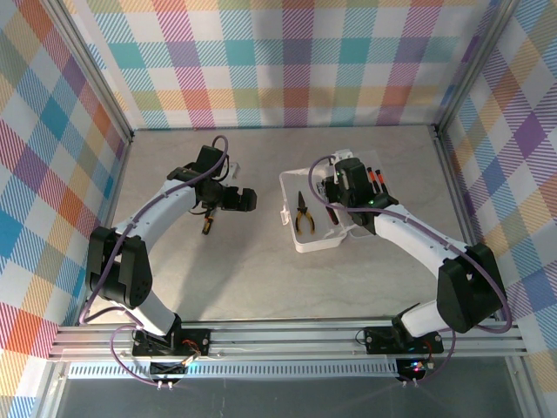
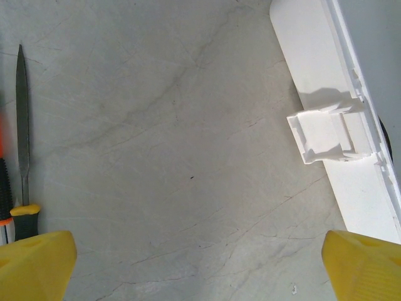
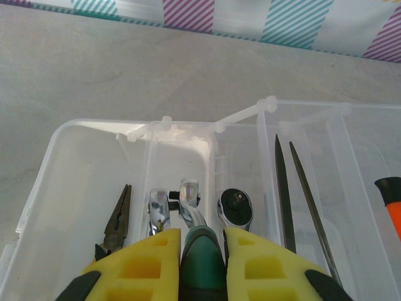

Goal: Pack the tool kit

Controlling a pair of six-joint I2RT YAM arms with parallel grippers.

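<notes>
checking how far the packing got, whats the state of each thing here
case, open, partly filled
pliers, lying in the case, jaws closed
right gripper, shut on the green-handled tool
green-handled tool, held, head inside the case
left gripper, open, empty, above the table
file, loose on the table, not packed

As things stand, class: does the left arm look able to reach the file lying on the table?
Probably yes. The left gripper hangs open over the table, and the file lies uncovered just beside one finger; a small sideways shift should do.
</notes>
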